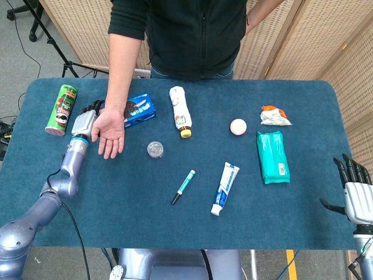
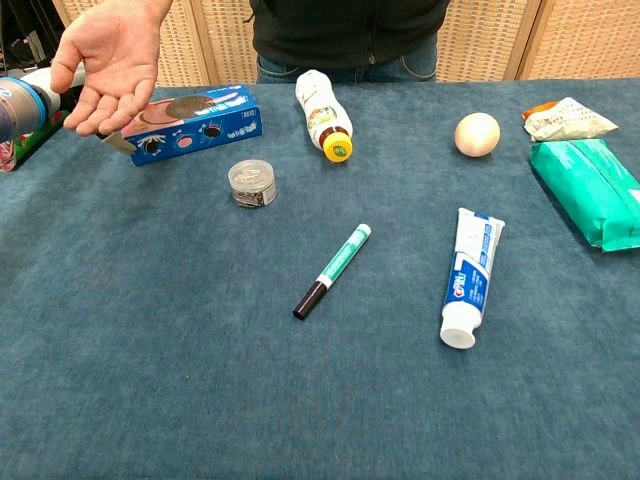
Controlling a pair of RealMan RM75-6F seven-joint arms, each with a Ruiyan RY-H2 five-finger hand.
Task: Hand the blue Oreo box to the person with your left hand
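Blue table (image 1: 116, 198) holds Oreo box (image 1: 139, 110), Pringles can (image 1: 62, 109)

Upper left: Oreo box (image 1: 137, 111), person's hand (image 1: 109, 129) over its left end; left hand (image 1: 85, 121) just left; bottle (image 1: 180, 111) right; jar (image 1: 154, 149) below.
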